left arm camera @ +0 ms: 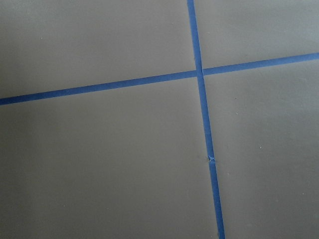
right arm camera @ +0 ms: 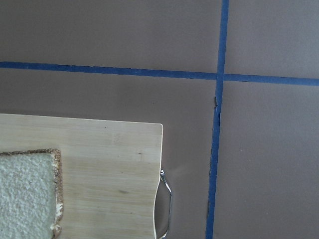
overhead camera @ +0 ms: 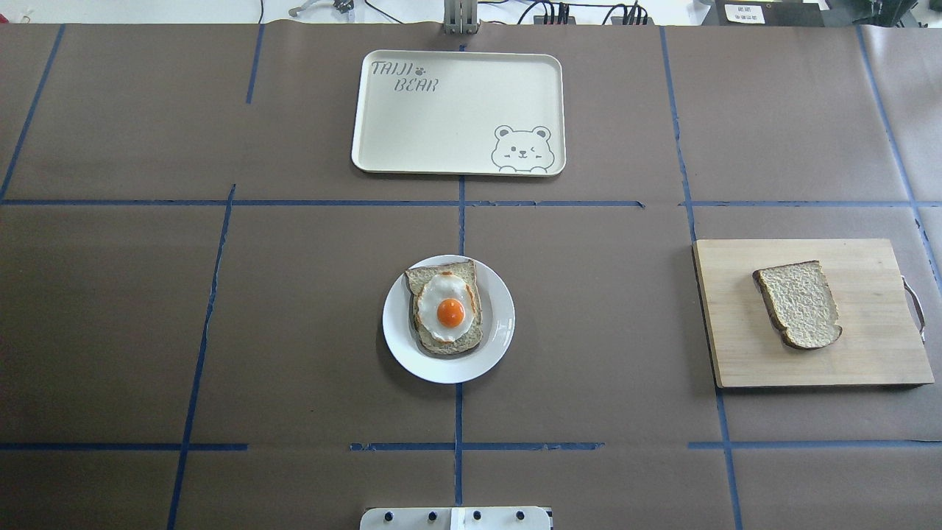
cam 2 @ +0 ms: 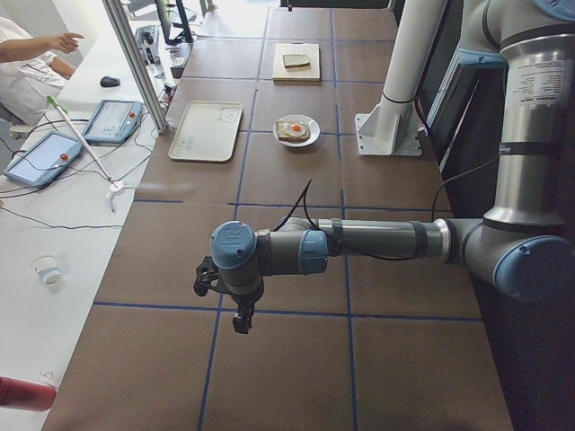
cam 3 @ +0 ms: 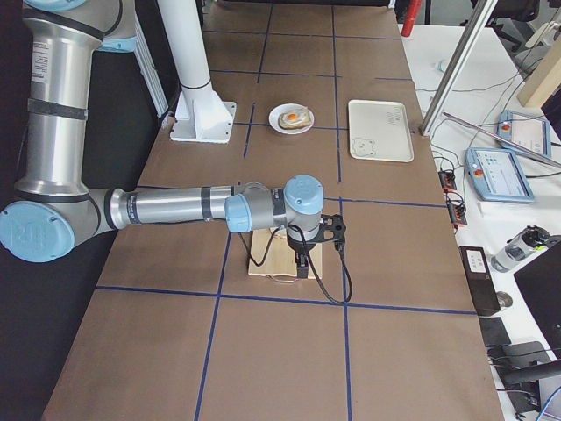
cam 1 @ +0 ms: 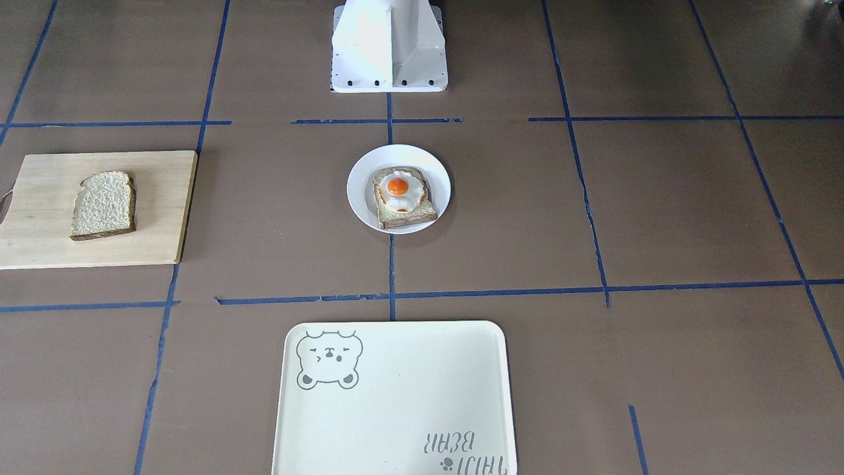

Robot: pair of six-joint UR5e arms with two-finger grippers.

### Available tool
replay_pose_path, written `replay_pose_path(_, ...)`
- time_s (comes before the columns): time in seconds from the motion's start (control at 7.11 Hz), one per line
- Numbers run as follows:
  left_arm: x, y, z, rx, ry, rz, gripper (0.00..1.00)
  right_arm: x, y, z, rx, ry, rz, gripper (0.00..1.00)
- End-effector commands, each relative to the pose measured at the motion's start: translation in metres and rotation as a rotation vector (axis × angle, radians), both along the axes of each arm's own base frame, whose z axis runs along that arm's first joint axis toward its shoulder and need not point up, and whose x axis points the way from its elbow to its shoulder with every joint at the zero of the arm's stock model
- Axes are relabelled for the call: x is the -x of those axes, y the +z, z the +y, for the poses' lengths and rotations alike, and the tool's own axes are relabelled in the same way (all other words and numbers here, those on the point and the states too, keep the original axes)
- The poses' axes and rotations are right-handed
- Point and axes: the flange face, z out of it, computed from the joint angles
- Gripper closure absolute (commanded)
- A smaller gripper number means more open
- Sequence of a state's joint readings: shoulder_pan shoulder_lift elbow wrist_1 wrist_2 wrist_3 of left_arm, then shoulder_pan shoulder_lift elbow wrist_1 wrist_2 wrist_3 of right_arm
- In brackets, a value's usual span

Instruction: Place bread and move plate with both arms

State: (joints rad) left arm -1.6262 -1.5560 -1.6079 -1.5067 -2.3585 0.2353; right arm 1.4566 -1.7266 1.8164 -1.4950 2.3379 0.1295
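**On the wooden board [overhead camera: 868, 353], the bread [overhead camera: 798, 303] lay flat**

It was well apart from the plate [overhead camera: 497, 346], which held egg toast [overhead camera: 445, 309]. In the right side view, the right gripper [cam 3: 302, 263] hung over the board and hid the bread. The left gripper [cam 2: 241, 314] hung over the table [overhead camera: 294, 331]. I could not tell how wide either one's jaws stood.

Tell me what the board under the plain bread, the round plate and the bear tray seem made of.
Board: pale wood, perhaps bamboo, matte, faint grain showing. Plate: glossy white, likely ceramic, though melamine would look alike; its rim catches light. Tray: matte cream, no glare, printed grey bear; probably plastic or fibre composite.
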Motion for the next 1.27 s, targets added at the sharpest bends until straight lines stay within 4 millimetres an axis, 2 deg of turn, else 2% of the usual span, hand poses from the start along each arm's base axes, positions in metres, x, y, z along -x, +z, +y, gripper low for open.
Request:
replay_pose_path(0.0,0.000,-0.009,-0.001,-0.024,0.002,-0.008,0.00,0.000,0.002,0.001,-0.003,-0.003,0.010,0.00)
replay_pose_path(0.28,-0.001,-0.009,0.001,-0.017,0.001,-0.009,0.00,0.000,0.004,0.003,0.000,0.001,0.006,0.00)
replay_pose_path(0.7,-0.002,0.004,0.006,0.017,-0.003,-0.009,0.00,0.001,0.000,0.002,-0.013,-0.004,-0.003,0.00)
replay_pose_path(0.98,-0.003,0.009,0.018,0.021,-0.002,0.005,0.00,0.004,-0.003,0.002,-0.017,-0.011,-0.017,0.00)
replay_pose_path(1.12,-0.003,0.007,0.017,0.015,-0.002,0.003,0.00,0.008,-0.003,0.001,-0.012,-0.016,-0.017,0.00)
